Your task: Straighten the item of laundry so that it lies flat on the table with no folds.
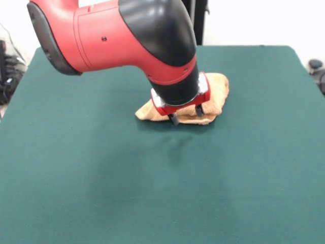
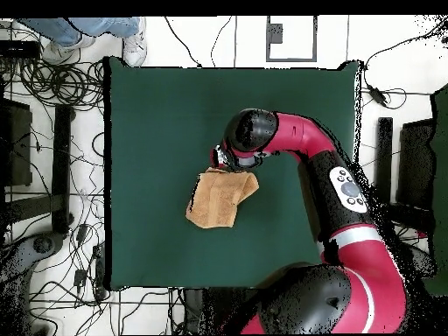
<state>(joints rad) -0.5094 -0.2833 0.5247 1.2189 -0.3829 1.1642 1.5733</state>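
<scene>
The tan-orange towel [image 1: 214, 94] lies bunched and folded on the dark green table [image 1: 101, 178], a little right of the middle in the front view. In the overhead view the towel [image 2: 219, 201] is a folded, uneven patch near the table's [image 2: 149, 114] centre. My gripper [image 1: 187, 115] points down at a slant over the towel's near edge. Its two dark fingertips [image 1: 174, 120] stand apart and reach the cloth at that edge. The red and black arm hides the towel's middle part in the front view. In the overhead view the gripper [image 2: 220, 161] sits at the towel's upper edge.
A person's legs and shoes [image 2: 96, 31] show beyond the table's top left corner in the overhead view. Cables [image 2: 52, 87] and equipment lie on the floor along the table's sides. Wide green cloth surrounds the towel on every side.
</scene>
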